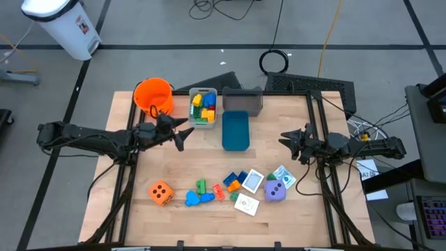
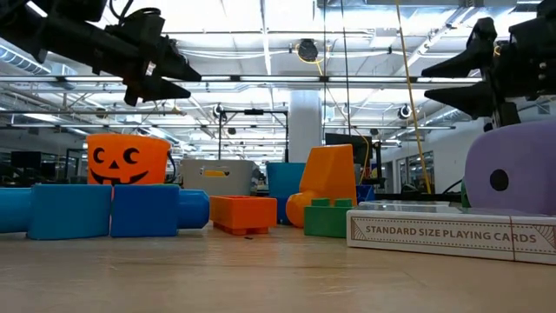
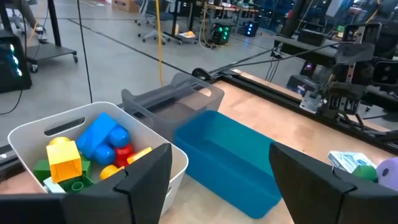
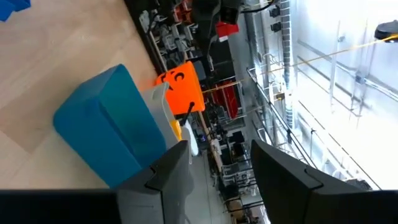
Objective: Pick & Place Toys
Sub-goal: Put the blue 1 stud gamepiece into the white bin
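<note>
The left claw (image 1: 182, 132) hangs spread and empty at centre-left, beside the white bin (image 1: 203, 109) of blocks. The right claw (image 1: 287, 139) hangs spread and empty at centre-right. The toys (image 1: 230, 185) lie along the lower counter (image 1: 181, 167), orange die (image 1: 161, 192) leftmost.

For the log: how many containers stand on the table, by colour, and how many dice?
Orange pumpkin-face plastic bucket: 1
White rectangular bin holding blocks: 1
Grey rectangular bin: 1
Blue rectangular bin: 1
Orange dotted foam die: 1
Purple die: 1
Total: 4 containers, 2 dice, 6 things.
</note>
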Controlling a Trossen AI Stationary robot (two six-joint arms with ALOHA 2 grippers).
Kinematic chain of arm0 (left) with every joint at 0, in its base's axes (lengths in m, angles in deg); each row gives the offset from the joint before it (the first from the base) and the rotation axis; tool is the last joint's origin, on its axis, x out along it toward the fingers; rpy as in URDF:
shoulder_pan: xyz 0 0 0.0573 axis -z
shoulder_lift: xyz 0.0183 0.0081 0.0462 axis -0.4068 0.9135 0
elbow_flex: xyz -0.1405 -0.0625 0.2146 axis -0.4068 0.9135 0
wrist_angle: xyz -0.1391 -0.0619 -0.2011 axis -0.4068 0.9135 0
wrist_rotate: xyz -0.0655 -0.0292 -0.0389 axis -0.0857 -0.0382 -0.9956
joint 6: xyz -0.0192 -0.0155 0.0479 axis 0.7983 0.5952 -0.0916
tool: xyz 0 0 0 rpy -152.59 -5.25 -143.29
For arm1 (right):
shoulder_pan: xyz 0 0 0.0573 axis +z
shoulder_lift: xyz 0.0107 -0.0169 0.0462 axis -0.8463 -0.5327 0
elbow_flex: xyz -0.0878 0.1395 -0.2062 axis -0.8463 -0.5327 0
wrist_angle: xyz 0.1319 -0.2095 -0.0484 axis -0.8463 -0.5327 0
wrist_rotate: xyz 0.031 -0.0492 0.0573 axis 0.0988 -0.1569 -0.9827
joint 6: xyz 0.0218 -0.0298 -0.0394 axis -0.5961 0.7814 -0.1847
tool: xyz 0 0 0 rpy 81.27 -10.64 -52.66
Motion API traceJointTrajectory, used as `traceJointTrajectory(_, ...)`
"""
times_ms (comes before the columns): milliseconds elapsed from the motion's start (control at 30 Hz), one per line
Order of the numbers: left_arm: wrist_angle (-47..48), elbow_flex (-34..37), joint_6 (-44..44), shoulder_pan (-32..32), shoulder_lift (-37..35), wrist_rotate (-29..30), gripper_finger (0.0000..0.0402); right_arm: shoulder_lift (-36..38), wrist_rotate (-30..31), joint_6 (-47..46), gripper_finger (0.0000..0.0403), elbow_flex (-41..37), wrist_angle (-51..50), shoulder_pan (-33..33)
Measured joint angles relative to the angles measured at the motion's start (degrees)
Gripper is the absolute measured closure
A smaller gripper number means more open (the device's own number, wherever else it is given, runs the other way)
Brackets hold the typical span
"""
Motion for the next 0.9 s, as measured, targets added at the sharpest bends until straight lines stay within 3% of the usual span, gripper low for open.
traceJointTrajectory(100, 0.02, 0.00, -0.01, 0.12, 0.00, 0.07, 0.0124, 0.02, -0.19, -2.74, 0.0234, 0.00, 0.28, 0.00)
traceJointTrajectory(267, -0.04, 0.00, -0.24, 0.11, 0.00, 0.88, 0.0124, -0.16, -1.48, -24.75, 0.0234, 0.01, 0.29, 0.09)
traceJointTrajectory(400, -0.07, 0.00, 0.70, 0.11, 0.00, 1.65, 0.0123, -0.17, -1.71, -36.25, 0.0234, -0.01, 0.32, 0.07)
traceJointTrajectory(567, -0.14, 0.00, 1.31, 0.11, 0.00, 1.62, 0.0123, -0.17, -1.60, -42.79, 0.0234, -0.01, 0.35, 0.09)
traceJointTrajectory(667, -0.36, 0.00, 1.38, 0.11, 0.00, 1.62, 0.0123, -0.16, -1.56, -39.07, 0.0234, -0.01, 1.36, 0.07)
traceJointTrajectory(767, -0.42, 0.00, 2.74, 0.11, 0.00, -0.01, 0.0123, -0.14, -1.55, -19.73, 0.0234, 0.00, 2.87, 0.09)
traceJointTrajectory(900, -0.90, 0.00, 1.13, 0.14, 0.00, -7.93, 0.0123, -0.15, -1.55, -0.71, 0.0234, -0.01, 2.92, 0.09)
